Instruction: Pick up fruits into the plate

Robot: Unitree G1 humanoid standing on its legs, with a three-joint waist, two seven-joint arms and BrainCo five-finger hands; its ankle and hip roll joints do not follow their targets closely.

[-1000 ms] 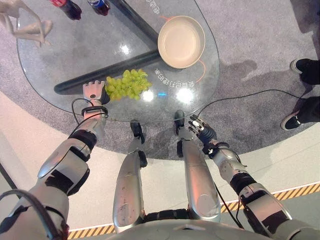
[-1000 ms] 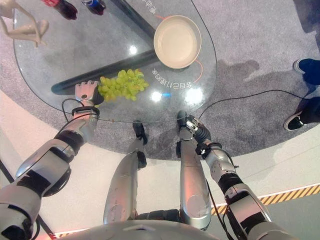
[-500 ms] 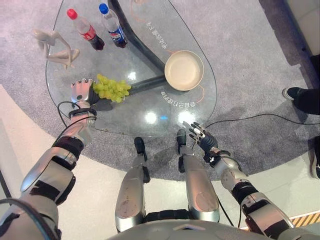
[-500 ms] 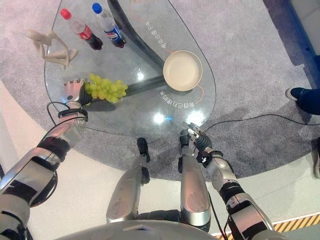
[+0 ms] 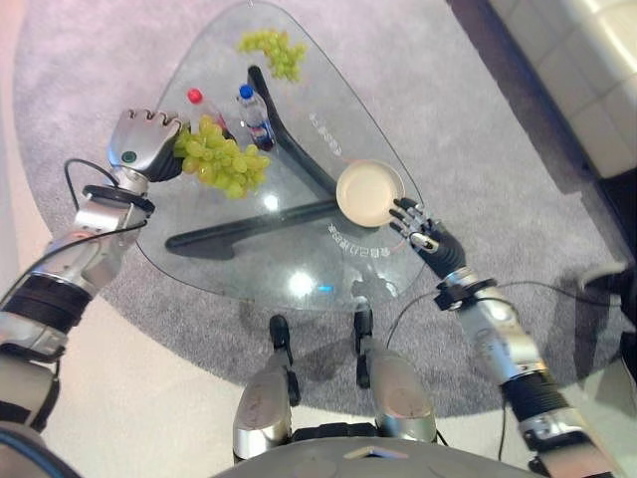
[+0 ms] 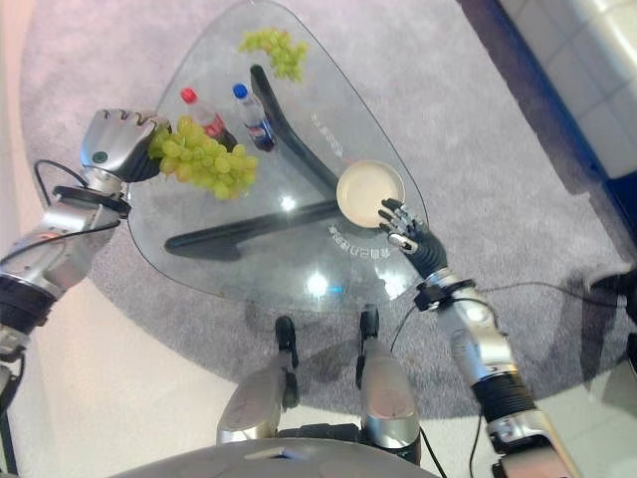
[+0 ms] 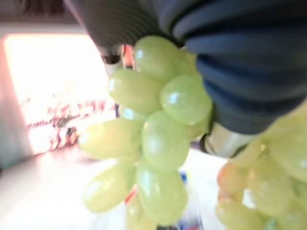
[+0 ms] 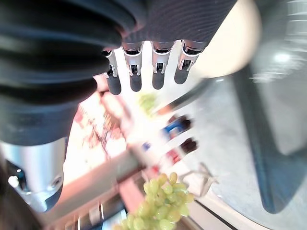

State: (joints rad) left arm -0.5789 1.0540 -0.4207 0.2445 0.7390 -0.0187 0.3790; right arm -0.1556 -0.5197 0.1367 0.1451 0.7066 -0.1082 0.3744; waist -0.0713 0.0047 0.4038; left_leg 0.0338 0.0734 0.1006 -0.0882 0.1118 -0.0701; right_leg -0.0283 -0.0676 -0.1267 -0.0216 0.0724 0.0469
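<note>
One bunch of grapes [image 5: 221,159] hangs gripped in the left hand [image 5: 144,142]; right hand [image 5: 423,230] spread empty beside the plate [image 5: 369,193].

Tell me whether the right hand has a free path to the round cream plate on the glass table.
Probably yes: the right hand, fingers relaxed, hovers by the round cream plate, with nothing between them.

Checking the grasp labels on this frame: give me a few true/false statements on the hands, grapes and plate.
1. The left hand is curled round a bunch of green grapes. True.
2. The held bunch lies in the plate. False: the plate holds nothing; the bunch is up beside the bottles.
3. The right hand grips a bottle. False: its fingers are straight, by the plate's rim, holding nothing.
4. A second bunch of grapes lies at the glass table's far end. True.
</note>
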